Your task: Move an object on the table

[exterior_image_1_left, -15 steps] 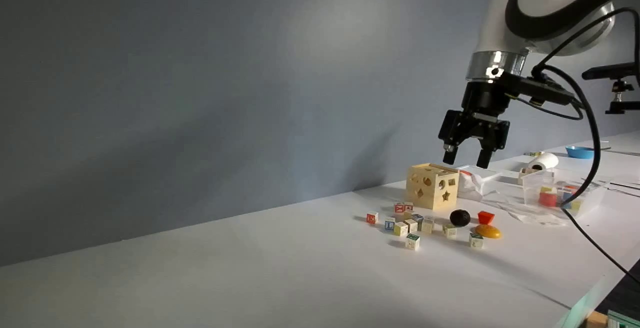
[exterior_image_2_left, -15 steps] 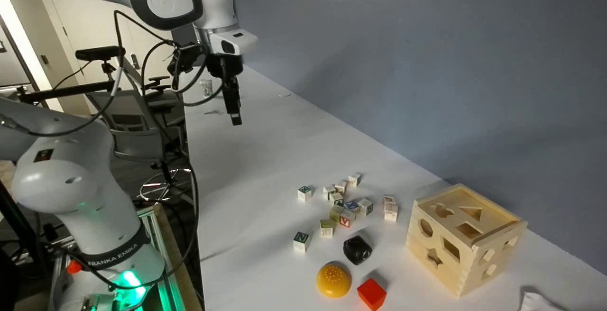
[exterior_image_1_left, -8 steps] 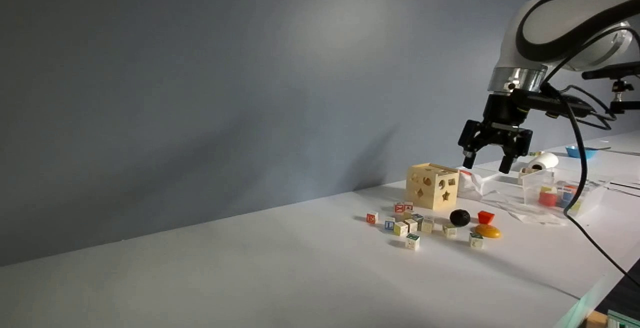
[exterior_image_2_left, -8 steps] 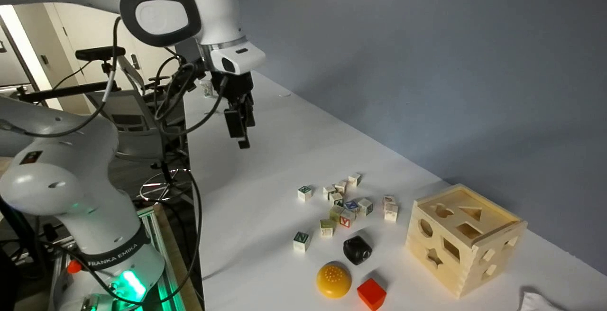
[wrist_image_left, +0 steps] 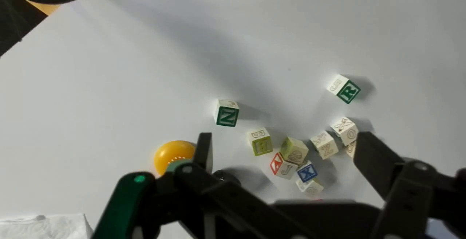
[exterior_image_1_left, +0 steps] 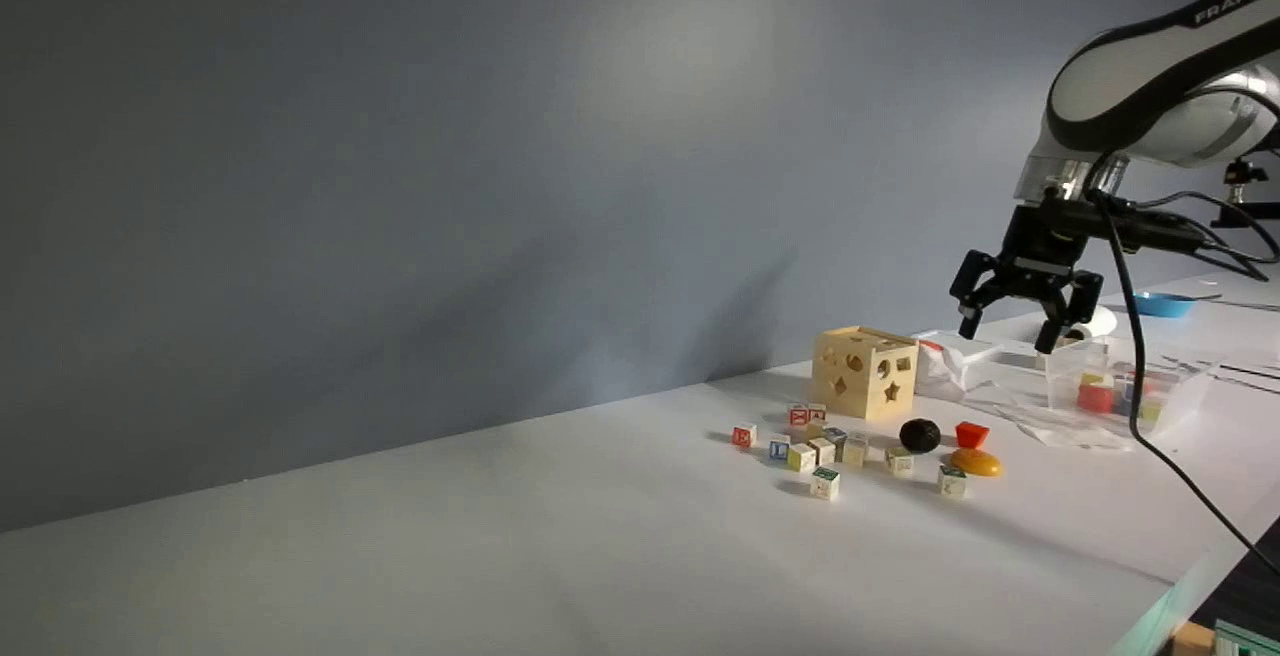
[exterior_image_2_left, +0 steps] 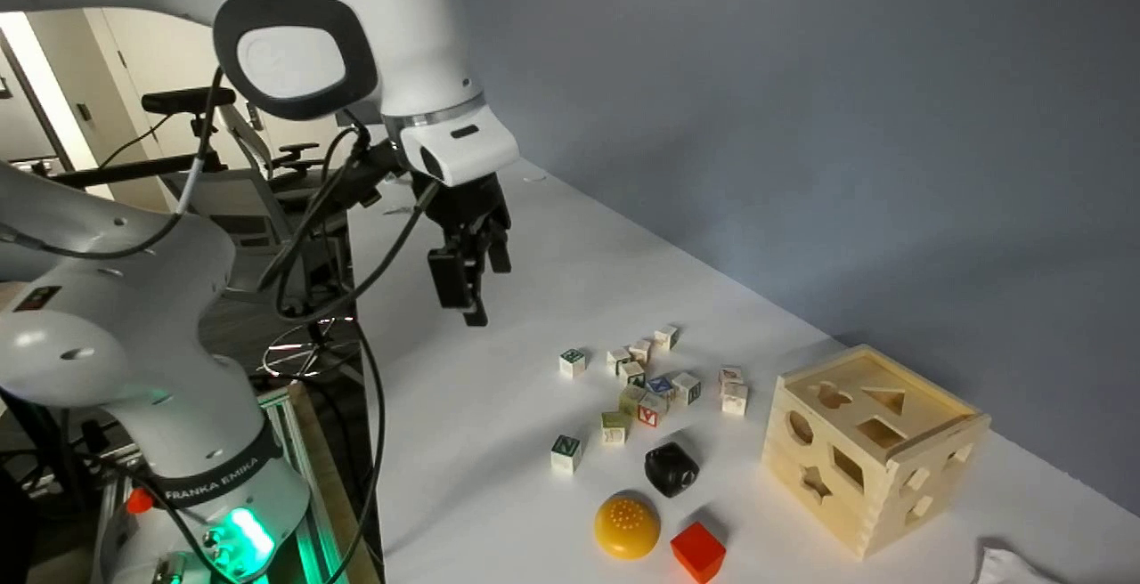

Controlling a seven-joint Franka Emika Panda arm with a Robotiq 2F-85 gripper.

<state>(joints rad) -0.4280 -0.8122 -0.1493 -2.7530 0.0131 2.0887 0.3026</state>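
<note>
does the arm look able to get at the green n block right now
Probably yes: the gripper is open above the table, and the green N block stands apart from the other blocks with nothing on top. The gripper would likely need to shift and lower first.

Soft glare lies on the dim grey wall (exterior_image_1_left: 480, 186), and blurry shadows cross the table (exterior_image_1_left: 520, 536).

Wrist: I look down, nearest the blocks (wrist_image_left: 295, 149) | both exterior views: slantwise across bench (exterior_image_1_left: 400, 556) toward wall (exterior_image_1_left: 400, 186), sharing box (exterior_image_2_left: 877, 455)
</note>
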